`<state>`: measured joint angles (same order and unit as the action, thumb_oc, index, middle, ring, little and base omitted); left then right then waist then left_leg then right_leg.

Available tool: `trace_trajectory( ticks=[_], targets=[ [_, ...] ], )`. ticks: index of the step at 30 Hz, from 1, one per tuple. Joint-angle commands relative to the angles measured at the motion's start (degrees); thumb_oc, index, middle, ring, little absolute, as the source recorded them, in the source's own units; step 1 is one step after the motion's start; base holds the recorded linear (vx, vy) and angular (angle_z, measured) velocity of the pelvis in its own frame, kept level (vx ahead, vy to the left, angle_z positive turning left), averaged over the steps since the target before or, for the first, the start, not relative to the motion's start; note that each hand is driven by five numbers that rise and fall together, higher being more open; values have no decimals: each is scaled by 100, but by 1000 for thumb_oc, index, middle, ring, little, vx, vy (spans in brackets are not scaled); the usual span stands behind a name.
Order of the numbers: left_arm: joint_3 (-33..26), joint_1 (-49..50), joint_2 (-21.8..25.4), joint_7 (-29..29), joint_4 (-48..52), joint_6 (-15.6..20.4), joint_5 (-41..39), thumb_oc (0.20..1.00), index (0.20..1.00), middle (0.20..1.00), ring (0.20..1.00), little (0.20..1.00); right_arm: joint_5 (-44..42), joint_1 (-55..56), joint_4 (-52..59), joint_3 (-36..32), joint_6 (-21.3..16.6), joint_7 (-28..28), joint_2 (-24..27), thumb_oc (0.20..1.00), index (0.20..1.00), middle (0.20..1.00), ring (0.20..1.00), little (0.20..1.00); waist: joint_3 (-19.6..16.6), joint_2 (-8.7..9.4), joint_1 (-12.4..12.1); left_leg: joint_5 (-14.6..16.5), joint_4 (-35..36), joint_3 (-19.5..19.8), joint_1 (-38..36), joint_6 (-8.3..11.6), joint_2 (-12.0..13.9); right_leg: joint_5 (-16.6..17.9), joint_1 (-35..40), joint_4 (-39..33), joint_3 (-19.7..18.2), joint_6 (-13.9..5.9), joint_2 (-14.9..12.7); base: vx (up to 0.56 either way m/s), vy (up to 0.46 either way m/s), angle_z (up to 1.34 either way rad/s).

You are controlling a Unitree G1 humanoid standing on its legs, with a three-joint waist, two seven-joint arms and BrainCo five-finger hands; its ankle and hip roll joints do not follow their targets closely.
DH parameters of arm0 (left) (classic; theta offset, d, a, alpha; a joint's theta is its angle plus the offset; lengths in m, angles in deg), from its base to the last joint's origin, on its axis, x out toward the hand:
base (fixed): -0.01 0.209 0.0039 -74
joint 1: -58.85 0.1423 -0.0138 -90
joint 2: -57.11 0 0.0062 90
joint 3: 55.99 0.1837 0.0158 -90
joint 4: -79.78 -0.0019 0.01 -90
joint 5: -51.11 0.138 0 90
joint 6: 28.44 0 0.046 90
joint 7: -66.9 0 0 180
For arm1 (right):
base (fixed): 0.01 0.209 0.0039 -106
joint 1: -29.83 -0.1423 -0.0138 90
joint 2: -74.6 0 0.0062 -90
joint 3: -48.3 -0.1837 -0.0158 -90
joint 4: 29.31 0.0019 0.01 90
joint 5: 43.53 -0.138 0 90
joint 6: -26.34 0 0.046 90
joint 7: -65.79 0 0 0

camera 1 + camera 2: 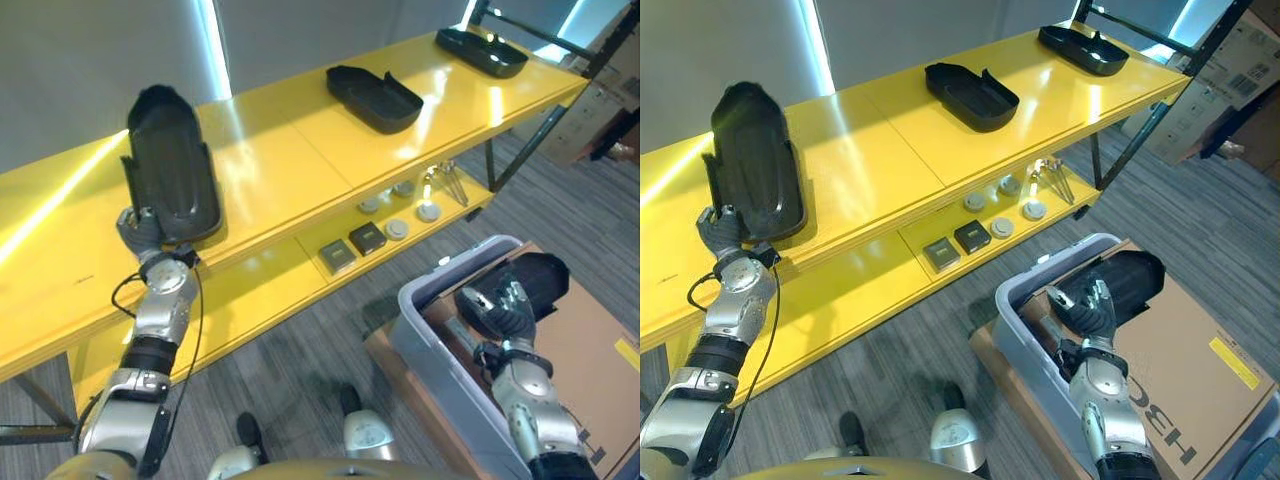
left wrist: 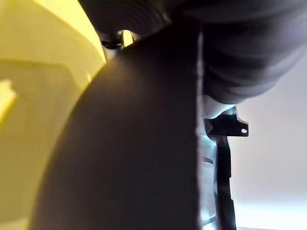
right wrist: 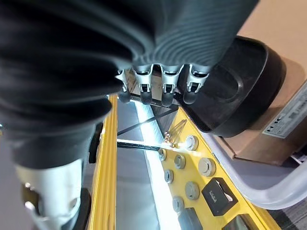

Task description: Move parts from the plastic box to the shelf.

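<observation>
A long black moulded part (image 1: 170, 165) is held tilted over the top board of the yellow shelf (image 1: 300, 160), towards its left end. My left hand (image 1: 145, 232) is at the part's near end with its fingers curled round the edge; the left wrist view shows the same part (image 2: 124, 143) from very close. The grey plastic box (image 1: 425, 330) stands on a cardboard box at lower right. Another black part (image 1: 538, 280) rests in it. My right hand (image 1: 495, 310) is inside the box beside that part (image 3: 240, 86), with its fingers (image 3: 165, 98) spread open and nothing between them.
Two more black parts (image 1: 373, 97) (image 1: 482, 50) lie further right on the top board. The lower board holds small round pieces (image 1: 398, 229) and square blocks (image 1: 367, 238). A flat cardboard box (image 1: 590, 340) lies under the plastic box. More cartons (image 1: 590, 120) stand at far right.
</observation>
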<state>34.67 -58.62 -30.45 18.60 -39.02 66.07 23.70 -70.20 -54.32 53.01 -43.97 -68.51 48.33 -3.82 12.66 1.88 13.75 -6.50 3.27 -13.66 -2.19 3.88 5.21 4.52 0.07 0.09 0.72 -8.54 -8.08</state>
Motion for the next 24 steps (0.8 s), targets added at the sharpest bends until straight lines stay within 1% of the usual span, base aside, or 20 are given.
trace_trajectory(
  ticks=[1,4,7,8,9,12,16,17,18,20,24],
  targets=[
    [-105,-775,-10,-507,-218,569,-478,200,200,200,200,200,48,-341,45,36,-381,81,361,1000,1000,1000,1000,1000,-182,-53,13,361,-525,56,174,46,368,-432,-297,551,191,111,338,-18,-21,-12],
    [-23,-976,-85,-665,-474,420,-701,200,200,200,200,200,15,-420,-3,153,-422,44,373,1000,1000,1000,1000,1000,-156,9,37,367,-572,23,205,54,402,-426,-287,517,198,120,357,-27,-53,-8],
    [104,-1046,-161,-780,-616,195,-566,200,200,200,200,200,-39,-446,0,241,-387,26,378,1000,1000,1000,1000,1000,-152,60,29,368,-600,16,216,57,434,-433,-244,493,230,128,366,-10,-77,-3],
    [156,-1049,-181,-806,-675,71,-551,200,200,200,200,200,-27,-439,-13,280,-386,18,370,1000,1000,1000,1000,1000,-159,77,26,370,-611,7,216,57,446,-437,-225,488,245,129,369,13,-77,1],
    [194,-1062,-189,-821,-742,34,-520,200,200,200,200,200,-54,-439,-27,318,-395,-2,366,1000,1000,1000,1000,1000,-163,89,26,368,-615,0,216,58,456,-438,-216,487,252,130,370,16,-83,0],
    [310,-1096,-236,-813,-942,-248,-377,200,200,200,200,200,-130,-423,-35,425,-387,-95,350,1000,1000,1000,1000,1000,-176,132,32,373,-642,-26,222,64,492,-449,-172,468,277,137,374,8,-68,-2],
    [369,-1117,-280,-875,-1070,-619,-138,200,200,200,200,200,-142,-422,-99,498,-432,-111,296,1000,1000,1000,1000,1000,-183,143,34,379,-667,-30,218,67,504,-447,-133,431,285,150,378,-1,-22,1],
    [409,-1096,-268,-883,-1102,-790,29,200,200,200,200,200,-160,-428,-101,517,-462,-122,285,1000,1000,1000,1000,1000,-177,142,30,379,-670,-27,214,66,504,-440,-124,418,287,152,378,-31,-31,-2],
    [456,-1069,-249,-906,-1165,-938,359,200,200,200,200,200,-163,-450,-99,521,-481,-141,292,1000,1000,1000,1000,1000,-175,144,16,378,-667,-13,200,67,500,-428,-107,398,293,152,375,-30,-29,-3],
    [492,-1048,-217,-896,-1195,-1069,540,200,200,200,200,200,-179,-462,-97,530,-492,-155,292,1000,1000,1000,1000,1000,-182,141,3,382,-666,-6,190,62,494,-426,-90,383,294,156,373,0,0,0],
    [513,-850,-89,-905,-1290,-1343,646,200,200,200,200,200,-227,-453,-42,558,-423,-205,299,1000,1000,1000,1000,1000,-234,111,-42,393,-662,7,118,50,480,-424,-3,350,314,166,359,8,3,0]
  ],
)
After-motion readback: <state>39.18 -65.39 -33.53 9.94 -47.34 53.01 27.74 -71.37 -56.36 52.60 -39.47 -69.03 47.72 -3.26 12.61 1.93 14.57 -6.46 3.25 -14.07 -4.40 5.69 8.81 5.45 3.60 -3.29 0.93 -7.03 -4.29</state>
